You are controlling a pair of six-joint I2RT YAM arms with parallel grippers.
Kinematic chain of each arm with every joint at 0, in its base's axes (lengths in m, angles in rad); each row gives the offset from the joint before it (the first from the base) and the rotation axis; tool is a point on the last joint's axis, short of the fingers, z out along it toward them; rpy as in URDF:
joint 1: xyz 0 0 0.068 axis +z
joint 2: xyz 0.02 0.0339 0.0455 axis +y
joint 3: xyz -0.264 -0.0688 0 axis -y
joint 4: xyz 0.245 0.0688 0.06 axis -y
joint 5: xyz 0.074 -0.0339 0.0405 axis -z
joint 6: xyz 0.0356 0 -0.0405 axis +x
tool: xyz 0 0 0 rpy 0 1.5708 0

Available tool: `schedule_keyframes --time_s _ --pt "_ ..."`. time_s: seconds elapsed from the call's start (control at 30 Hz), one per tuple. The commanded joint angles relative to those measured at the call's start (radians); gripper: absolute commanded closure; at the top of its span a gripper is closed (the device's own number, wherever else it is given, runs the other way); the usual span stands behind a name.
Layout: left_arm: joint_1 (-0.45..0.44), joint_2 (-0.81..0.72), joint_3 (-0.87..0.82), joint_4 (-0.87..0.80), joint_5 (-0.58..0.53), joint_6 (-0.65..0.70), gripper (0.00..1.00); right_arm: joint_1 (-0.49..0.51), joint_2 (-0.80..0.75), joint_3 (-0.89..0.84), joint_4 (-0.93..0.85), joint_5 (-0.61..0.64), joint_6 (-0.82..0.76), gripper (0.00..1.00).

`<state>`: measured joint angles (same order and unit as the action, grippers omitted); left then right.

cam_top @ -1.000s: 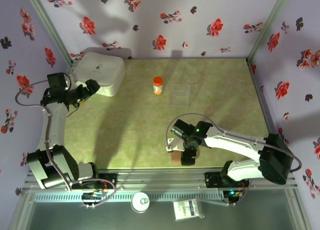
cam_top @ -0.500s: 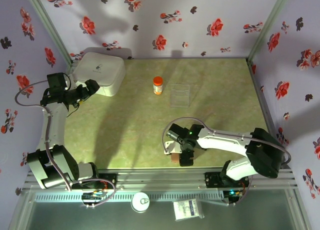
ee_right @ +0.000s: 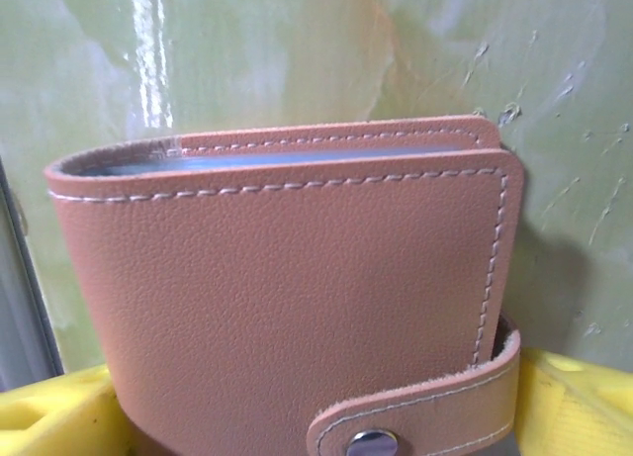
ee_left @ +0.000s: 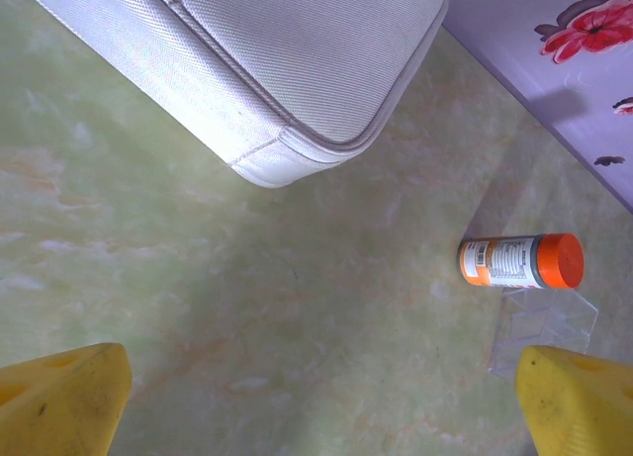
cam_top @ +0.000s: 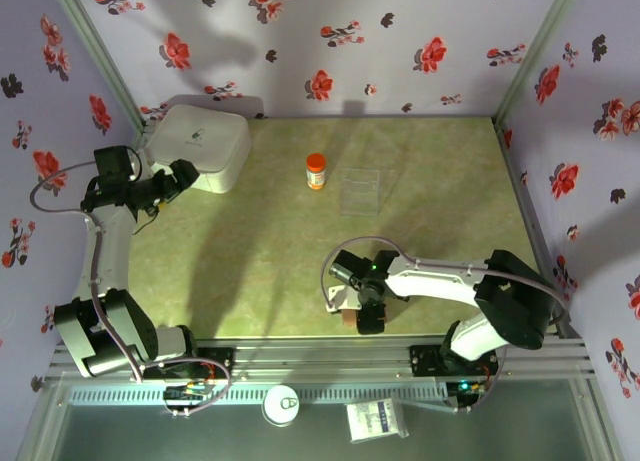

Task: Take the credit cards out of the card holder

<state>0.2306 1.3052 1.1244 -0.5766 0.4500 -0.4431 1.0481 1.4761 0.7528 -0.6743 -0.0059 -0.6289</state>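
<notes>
Right gripper [cam_top: 369, 319] lowered to green table [cam_top: 250, 251]

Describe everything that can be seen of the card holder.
The card holder is a small folding wallet of tan, grained leather-like material with pale stitching along its edges. It is shut: a strap wraps round one side, fastened by a metal snap. Grey-blue inner leaves show between the covers; no card can be made out. It appears to lie flat on the green table near the front edge, under the right gripper, whose yellow fingers flank two corners; whether they clamp it cannot be told.
</notes>
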Motion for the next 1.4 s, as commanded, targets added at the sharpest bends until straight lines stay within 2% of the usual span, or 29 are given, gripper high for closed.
schedule_keyframes --time_s 0.0,0.1,0.23,0.5,0.6,0.83,0.93,1.07,1.27,1.37 --pt "0.013 0.008 -0.006 0.004 0.025 -0.014 0.0 0.008 0.012 0.0 0.004 -0.017 -0.002 0.14" --pt "0.012 0.008 -0.006 0.004 0.024 -0.014 0.0 0.007 -0.004 0.004 0.002 -0.011 -0.002 0.23" --pt "0.013 0.008 -0.005 0.003 0.025 -0.013 0.0 0.003 -0.036 0.008 -0.003 -0.012 0.003 0.29" --pt "0.013 0.014 -0.006 0.007 0.051 -0.015 0.01 -0.019 -0.097 0.061 0.005 -0.043 0.096 0.34" --pt "0.013 0.02 -0.008 0.007 0.063 -0.019 0.01 -0.034 -0.091 0.104 0.06 -0.02 0.218 0.38" --pt "-0.02 0.025 -0.013 -0.01 0.074 -0.011 0.02 -0.063 -0.054 0.144 0.205 0.134 0.709 0.41" --pt "-0.072 0.029 -0.021 -0.001 0.07 -0.037 0.03 -0.077 -0.031 0.17 0.184 0.225 0.92 0.45" --pt "-0.183 0.0 -0.079 0.084 -0.028 -0.1 0.03 -0.114 0.023 0.239 0.087 0.305 1.121 0.47" --pt "-0.323 0.015 -0.158 0.209 -0.074 -0.188 0.05 -0.166 0.13 0.341 -0.015 0.291 1.304 0.53" --pt "-0.387 0.026 -0.202 0.273 -0.1 -0.223 0.05 -0.177 0.18 0.377 -0.03 0.293 1.345 0.51"
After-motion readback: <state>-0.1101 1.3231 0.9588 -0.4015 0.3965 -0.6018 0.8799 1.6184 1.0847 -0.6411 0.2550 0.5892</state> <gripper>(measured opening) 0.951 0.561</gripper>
